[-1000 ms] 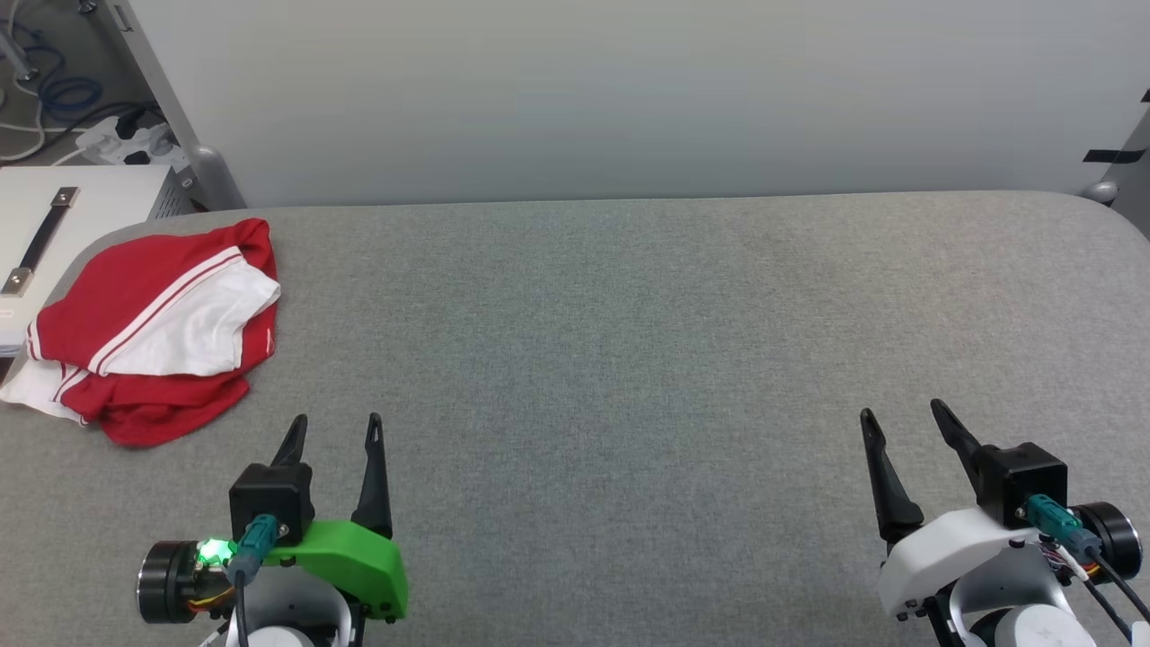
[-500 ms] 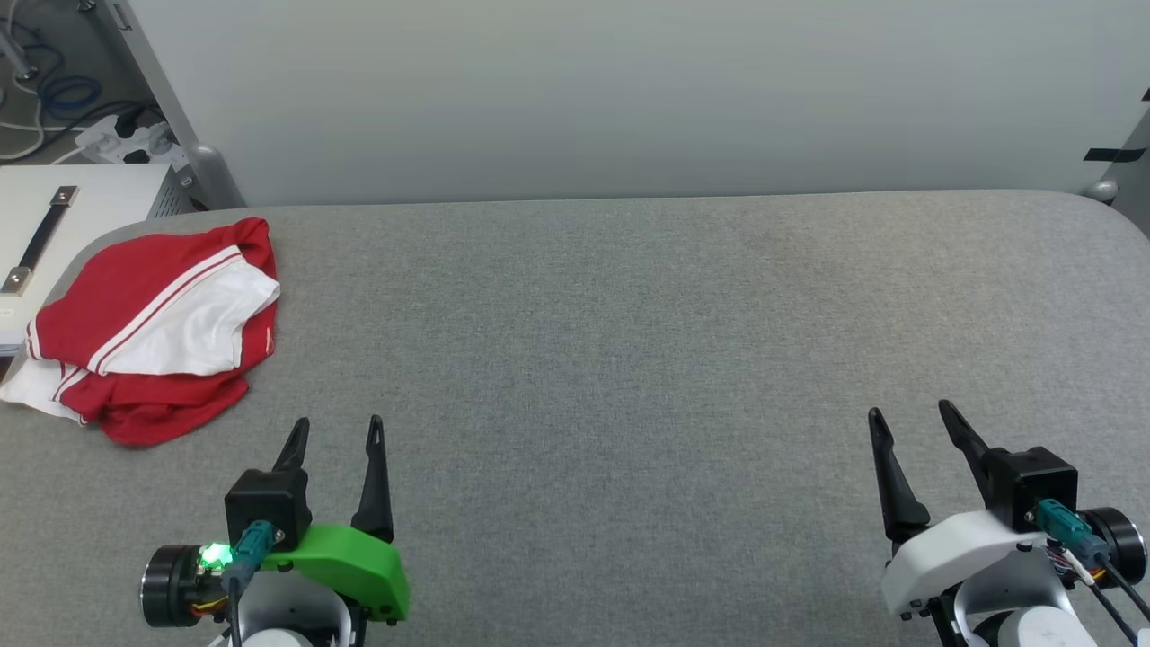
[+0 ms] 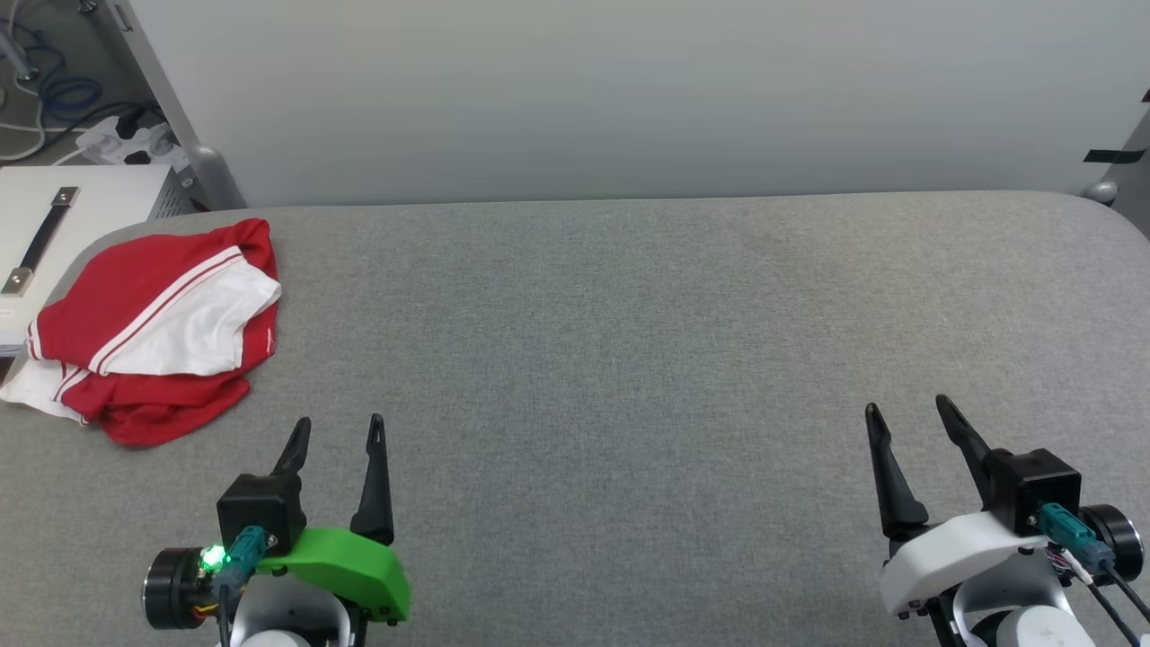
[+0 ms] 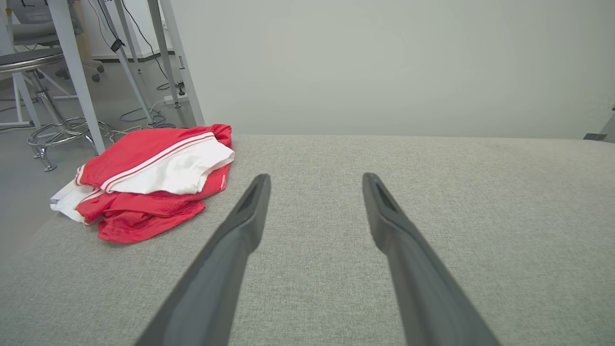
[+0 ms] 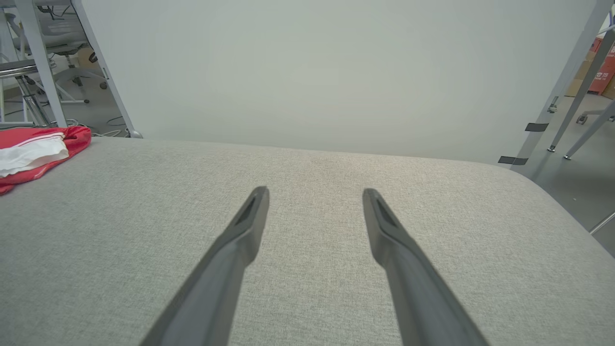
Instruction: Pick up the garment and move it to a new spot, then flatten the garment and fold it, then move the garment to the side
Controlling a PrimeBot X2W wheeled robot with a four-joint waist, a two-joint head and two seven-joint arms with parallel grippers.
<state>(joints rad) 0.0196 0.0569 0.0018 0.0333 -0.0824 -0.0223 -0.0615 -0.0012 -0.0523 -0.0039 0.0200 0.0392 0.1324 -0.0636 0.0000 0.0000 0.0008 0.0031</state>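
The garment (image 3: 153, 328) lies folded in a red and white bundle at the far left edge of the grey table (image 3: 629, 341), a white sleeve with striped trim on top. It also shows in the left wrist view (image 4: 153, 180) and at the left edge of the right wrist view (image 5: 33, 154). My left gripper (image 3: 339, 431) hovers open near the table's front, right of and nearer to me than the garment, empty (image 4: 314, 180). My right gripper (image 3: 907, 413) stands open and empty at the lower right (image 5: 314, 194).
A pale wall panel (image 3: 629, 99) rises behind the table. Off the left edge stand a white case with a handle (image 3: 54, 225), a power strip with cables (image 3: 117, 139), and metal frame legs (image 4: 77, 72). More frame legs (image 5: 571, 81) stand past the right corner.
Both grippers have stayed where they were. The garment has not moved.
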